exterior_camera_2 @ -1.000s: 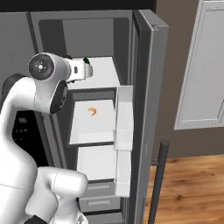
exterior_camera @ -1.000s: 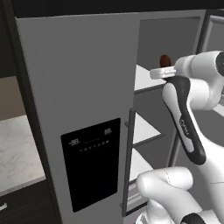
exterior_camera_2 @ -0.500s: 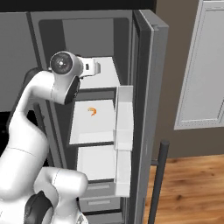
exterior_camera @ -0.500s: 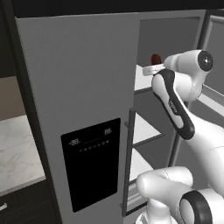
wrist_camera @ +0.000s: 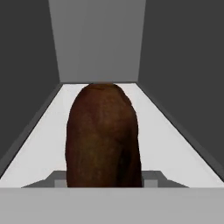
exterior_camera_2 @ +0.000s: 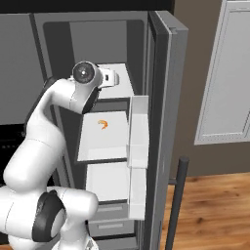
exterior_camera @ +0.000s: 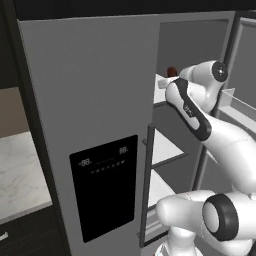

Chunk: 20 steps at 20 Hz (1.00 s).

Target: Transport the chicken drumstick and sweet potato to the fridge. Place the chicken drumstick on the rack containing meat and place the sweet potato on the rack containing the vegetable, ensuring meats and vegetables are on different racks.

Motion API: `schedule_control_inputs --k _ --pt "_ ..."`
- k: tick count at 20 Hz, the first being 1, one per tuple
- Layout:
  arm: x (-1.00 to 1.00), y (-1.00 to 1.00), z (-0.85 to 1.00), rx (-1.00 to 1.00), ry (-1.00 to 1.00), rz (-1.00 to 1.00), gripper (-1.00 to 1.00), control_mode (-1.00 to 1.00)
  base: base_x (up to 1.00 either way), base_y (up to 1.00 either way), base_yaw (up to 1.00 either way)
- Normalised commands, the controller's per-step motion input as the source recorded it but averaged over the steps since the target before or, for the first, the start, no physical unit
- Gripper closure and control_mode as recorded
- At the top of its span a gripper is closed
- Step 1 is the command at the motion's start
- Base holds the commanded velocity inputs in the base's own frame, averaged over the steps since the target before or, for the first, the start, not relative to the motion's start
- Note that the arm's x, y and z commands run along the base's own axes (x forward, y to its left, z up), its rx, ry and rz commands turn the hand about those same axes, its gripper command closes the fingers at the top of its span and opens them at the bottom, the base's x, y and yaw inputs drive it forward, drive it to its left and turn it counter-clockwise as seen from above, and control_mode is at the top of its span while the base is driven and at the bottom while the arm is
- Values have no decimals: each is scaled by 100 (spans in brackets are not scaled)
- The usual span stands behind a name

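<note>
The sweet potato, a dark reddish-brown lump, is held between the jaws of my gripper, which is shut on it. It hangs low over the white top shelf inside the fridge. From the left base, the sweet potato peeks past the edge of the closed door, just ahead of my hand. In the right base view my hand reaches in over the top shelf. The chicken drumstick is out of view.
A small orange curled piece, shaped like a shrimp, lies on the middle shelf. The right fridge door stands open with white door bins. The closed left door carries a black dispenser panel. A marble counter lies to the left.
The arm has swung and reached deeper into the fridge, carrying the sweet potato in over the top shelf. The grip on it is unchanged.
</note>
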Motion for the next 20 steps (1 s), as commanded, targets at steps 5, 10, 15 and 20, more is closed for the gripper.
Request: schedule_control_inputs --k 5,10,15,20 --pt "46 -14 -37 0 8 3 100 -100 0 0 0" --pt "51 0 -33 0 5 1 100 -100 0 0 0" --pt "54 0 -24 0 1 0 100 -100 0 0 0" --pt "57 0 -28 0 2 0 100 -100 0 0 0"
